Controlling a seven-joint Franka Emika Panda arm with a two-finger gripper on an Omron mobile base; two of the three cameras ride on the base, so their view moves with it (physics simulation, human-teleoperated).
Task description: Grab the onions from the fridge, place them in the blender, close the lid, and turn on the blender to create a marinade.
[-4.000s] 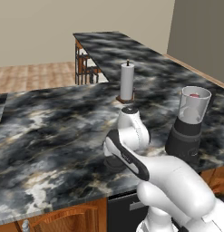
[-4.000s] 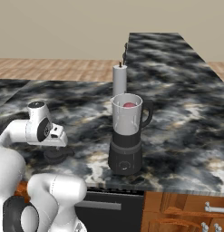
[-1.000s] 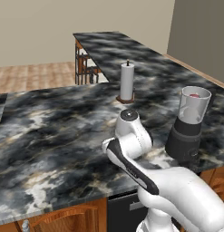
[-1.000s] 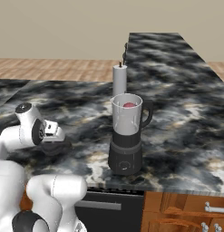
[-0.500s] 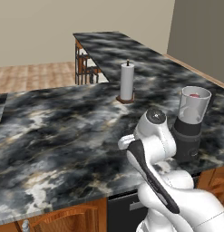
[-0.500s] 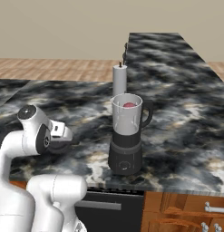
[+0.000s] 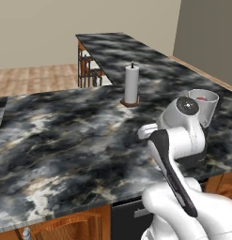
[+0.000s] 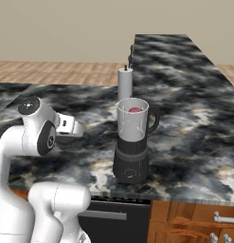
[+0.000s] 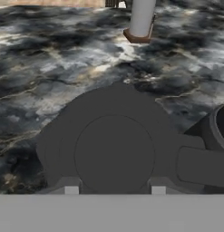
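My gripper (image 9: 114, 190) is shut on the lid (image 9: 114, 154), a dark grey disc with a raised round knob, held just above the marble counter. The blender (image 8: 131, 161) stands to the right of my hand (image 8: 66, 127), its clear jar (image 8: 132, 122) open at the top. One red-purple onion (image 8: 134, 110) lies inside the jar. In the hand view, a dark part of the blender sits just right of the lid. In the left base view, my arm partly covers the blender jar (image 7: 205, 105). The fridge is out of view.
A white paper towel roll (image 7: 131, 84) on a brown stand rises behind the blender, also seen as the roll (image 9: 141, 20) ahead of my hand. The dark marble counter (image 7: 61, 140) stretches left. Wooden cabinets (image 8: 194, 220) run below its front edge.
My arm has swung right across the counter, carrying the lid closer to the blender. The blender and the paper towel roll have stayed put.
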